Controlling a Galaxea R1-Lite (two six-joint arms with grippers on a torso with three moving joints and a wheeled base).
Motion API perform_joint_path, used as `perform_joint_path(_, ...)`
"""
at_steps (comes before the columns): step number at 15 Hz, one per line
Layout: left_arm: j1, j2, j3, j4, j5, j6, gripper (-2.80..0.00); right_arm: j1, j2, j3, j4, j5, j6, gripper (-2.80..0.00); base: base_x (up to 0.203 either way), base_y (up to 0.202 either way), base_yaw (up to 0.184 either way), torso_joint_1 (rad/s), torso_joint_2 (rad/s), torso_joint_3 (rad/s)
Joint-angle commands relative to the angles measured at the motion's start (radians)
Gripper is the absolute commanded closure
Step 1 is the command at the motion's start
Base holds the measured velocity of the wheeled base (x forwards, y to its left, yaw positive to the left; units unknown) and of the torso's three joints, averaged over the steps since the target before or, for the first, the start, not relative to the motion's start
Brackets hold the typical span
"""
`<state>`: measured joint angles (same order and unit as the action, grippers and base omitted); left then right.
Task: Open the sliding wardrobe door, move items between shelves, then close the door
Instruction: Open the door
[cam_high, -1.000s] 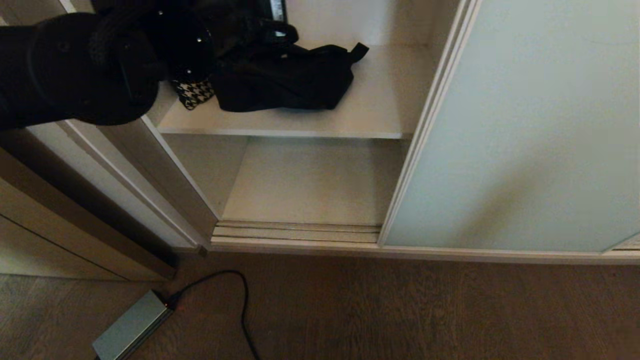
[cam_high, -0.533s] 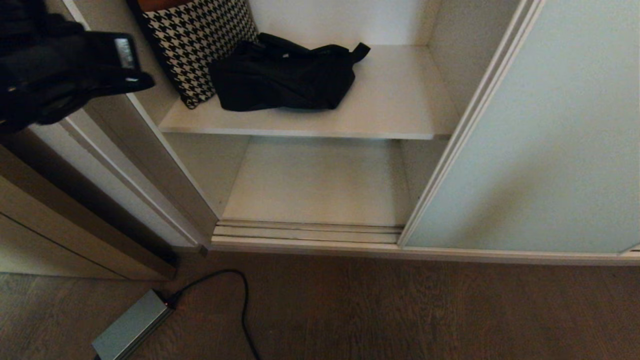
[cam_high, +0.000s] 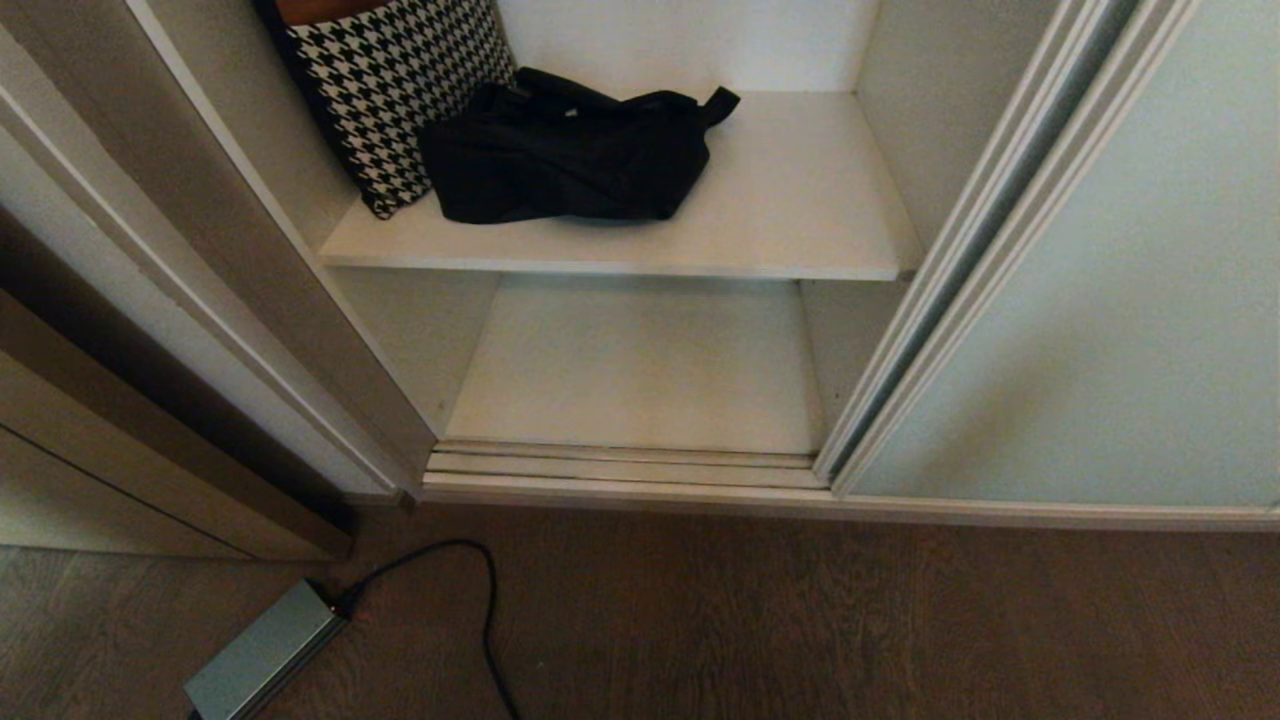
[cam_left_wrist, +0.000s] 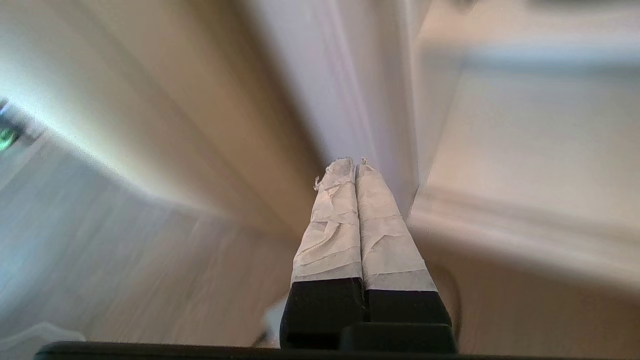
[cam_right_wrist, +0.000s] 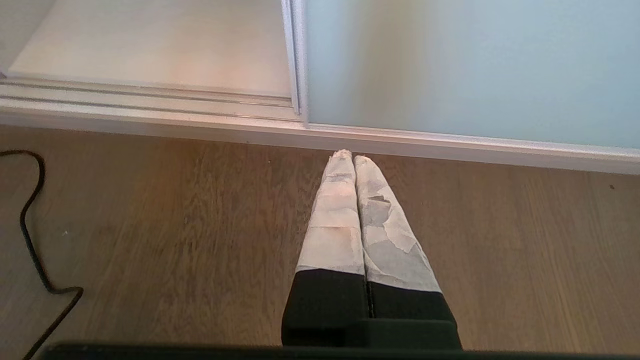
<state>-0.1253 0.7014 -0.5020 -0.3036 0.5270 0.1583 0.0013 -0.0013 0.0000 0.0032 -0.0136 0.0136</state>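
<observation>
The pale blue-green sliding wardrobe door (cam_high: 1120, 300) stands slid to the right, leaving the compartment open. A black fabric bag (cam_high: 565, 155) lies on the upper white shelf (cam_high: 790, 210); the lower shelf (cam_high: 640, 365) is bare. Neither arm shows in the head view. My left gripper (cam_left_wrist: 354, 162) is shut and empty, pointing at the wardrobe's left frame near the floor. My right gripper (cam_right_wrist: 348, 156) is shut and empty above the wooden floor, just before the door (cam_right_wrist: 450, 65) and its bottom track (cam_right_wrist: 150, 97).
A black-and-white houndstooth cushion (cam_high: 395, 75) leans at the upper shelf's left, touching the bag. On the floor at front left lies a grey power brick (cam_high: 262, 652) with a black cable (cam_high: 470, 590), which also shows in the right wrist view (cam_right_wrist: 30, 235).
My left arm, which covered the upper left of the head view, has pulled away to the left and out of it. The door has slid further right, widening the opening.
</observation>
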Motion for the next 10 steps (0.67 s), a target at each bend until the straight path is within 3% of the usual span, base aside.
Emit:
perform_joint_path(1, 0.02, -0.269, 0.165, 0.019, -0.02, 0.002, 0.0, 0.0, 0.0, 0.0, 0.0, 0.0, 0.0, 0.0, 0.0, 0.0, 0.0, 0.0, 0.0, 0.0)
perform_joint_path(4, 0.034, -0.423, 0.259, 0.106, -0.08, -0.02, 0.0, 0.0, 0.0, 0.0, 0.0, 0.0, 0.0, 0.0, 0.0, 0.0, 0.0, 0.0, 0.0, 0.0)
perform_joint_path(5, 0.077, -0.434, 0.275, 0.121, -0.158, -0.034, 0.0, 0.0, 0.0, 0.0, 0.0, 0.0, 0.0, 0.0, 0.0, 0.0, 0.0, 0.0, 0.0, 0.0)
perform_joint_path(7, 0.144, -0.46, 0.325, 0.13, -0.43, -0.052, 0.0, 0.0, -0.001, 0.001, 0.0, 0.0, 0.0, 0.0, 0.0, 0.0, 0.0, 0.0, 0.0, 0.0)
perform_joint_path(10, 0.152, -0.639, 0.435, 0.178, -0.537, -0.047, 0.0, 0.0, -0.001, 0.001, 0.0, 0.0, 0.0, 0.0, 0.0, 0.0, 0.0, 0.0, 0.0, 0.0)
